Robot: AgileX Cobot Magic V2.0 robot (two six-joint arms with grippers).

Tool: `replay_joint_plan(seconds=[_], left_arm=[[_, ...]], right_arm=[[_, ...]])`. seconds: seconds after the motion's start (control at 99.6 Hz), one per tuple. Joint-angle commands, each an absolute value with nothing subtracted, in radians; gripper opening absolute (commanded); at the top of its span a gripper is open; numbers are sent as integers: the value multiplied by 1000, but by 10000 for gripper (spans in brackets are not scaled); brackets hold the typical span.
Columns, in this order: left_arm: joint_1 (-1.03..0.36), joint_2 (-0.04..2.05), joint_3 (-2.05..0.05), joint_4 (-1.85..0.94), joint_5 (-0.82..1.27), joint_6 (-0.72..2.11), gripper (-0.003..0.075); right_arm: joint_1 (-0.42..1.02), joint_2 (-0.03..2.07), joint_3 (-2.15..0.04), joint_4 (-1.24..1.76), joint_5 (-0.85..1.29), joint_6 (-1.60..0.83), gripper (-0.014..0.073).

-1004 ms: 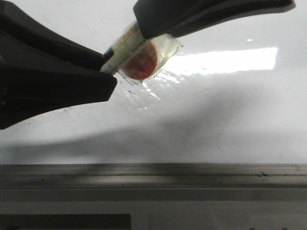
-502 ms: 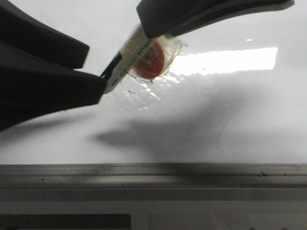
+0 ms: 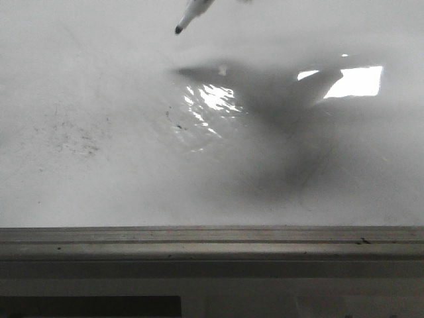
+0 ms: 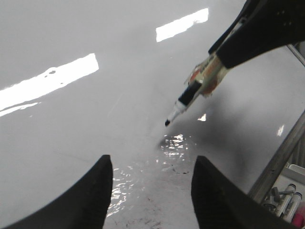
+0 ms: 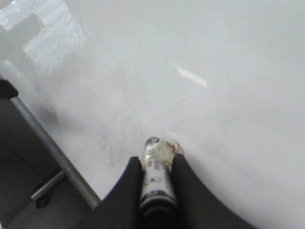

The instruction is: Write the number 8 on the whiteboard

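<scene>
Marker [image 4: 193, 90] is squeezed tight in my right gripper [image 5: 156, 177], tip just above the whiteboard [image 3: 99, 185]; my left gripper [image 4: 151, 188] is wide open

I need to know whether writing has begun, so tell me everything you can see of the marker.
The marker is a slim pen with a white nose, dark tip and black band, its barrel wrapped in clear tape over something reddish. The right hand clamps its barrel between dark fingers. It slants tip-down above the whiteboard, tip apparently clear of the glossy surface. No drawn stroke shows beneath it, only faint specks.
</scene>
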State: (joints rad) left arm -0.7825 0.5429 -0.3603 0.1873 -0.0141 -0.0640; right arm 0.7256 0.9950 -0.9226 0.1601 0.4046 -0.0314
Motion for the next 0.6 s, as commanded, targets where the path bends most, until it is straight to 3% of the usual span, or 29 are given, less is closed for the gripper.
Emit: replay_joint_plan(seconds=[0.0,0.271,0.592], left_arm=[[-765,543,-393,147,-75,-78,354],[-763,543,-393,147,-99,-78,354],[-763,543,-393,147,-101,-78,354]], right_arm=[[684,997,-997,152,364,-30,-63],[650,1166,-1036,150,500,-30,-63],[647,1084,-1031,54,683,-25,-63]])
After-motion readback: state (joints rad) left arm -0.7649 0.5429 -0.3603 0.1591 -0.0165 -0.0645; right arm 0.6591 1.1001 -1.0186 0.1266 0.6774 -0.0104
